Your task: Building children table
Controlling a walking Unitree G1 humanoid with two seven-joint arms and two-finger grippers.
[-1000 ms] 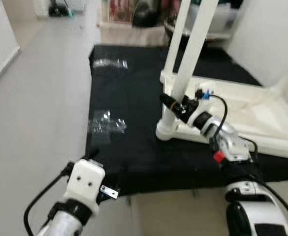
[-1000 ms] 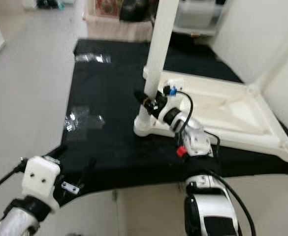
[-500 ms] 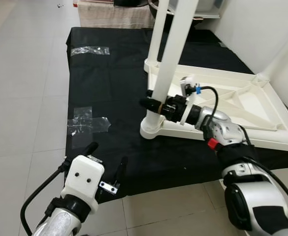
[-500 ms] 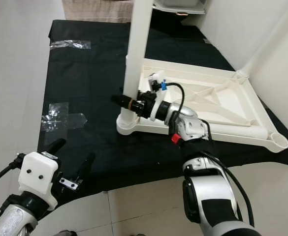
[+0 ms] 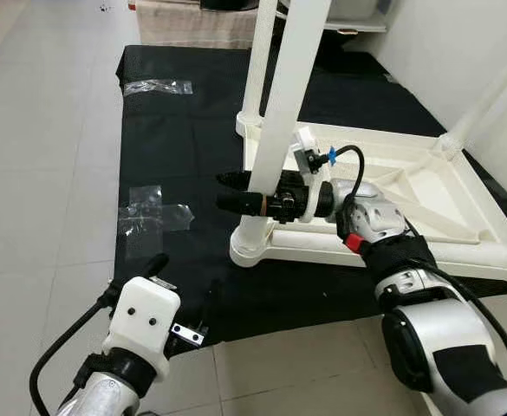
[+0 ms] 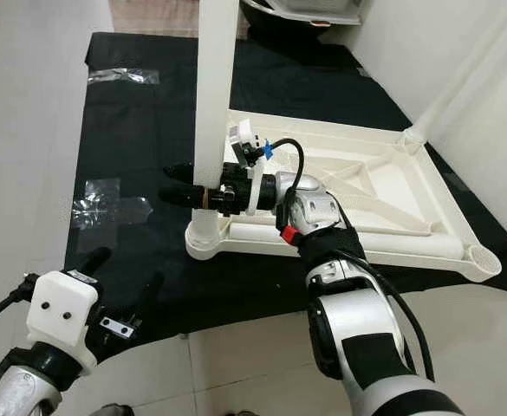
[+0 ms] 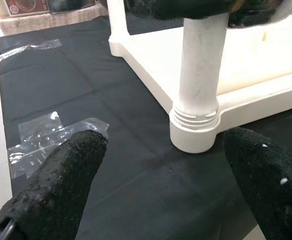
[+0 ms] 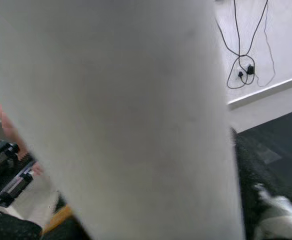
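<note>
A white plastic children's table (image 5: 400, 186) lies upside down on a black mat (image 5: 184, 130), with legs standing upward. My right gripper (image 5: 233, 191) reaches in from the right and is shut on the near-left leg (image 5: 289, 95), one finger in front of it and one behind, tips poking out to the left. That leg (image 8: 126, 120) looms close in the right wrist view. My left gripper (image 5: 182, 281) hovers open and holds nothing, low over the mat's front edge. In the left wrist view its fingers (image 7: 56, 190) frame the leg's threaded base (image 7: 194, 131).
Clear tape patches (image 5: 155, 209) stick to the mat left of the table, another (image 5: 158, 87) farther back. Grey tiled floor (image 5: 45, 173) surrounds the mat. A white wall (image 5: 461, 52) rises at the right, and boxes and clutter stand behind the mat.
The table's near-left corner has slid left and toward me on the mat, held by my right gripper. The left gripper has stayed in place.
</note>
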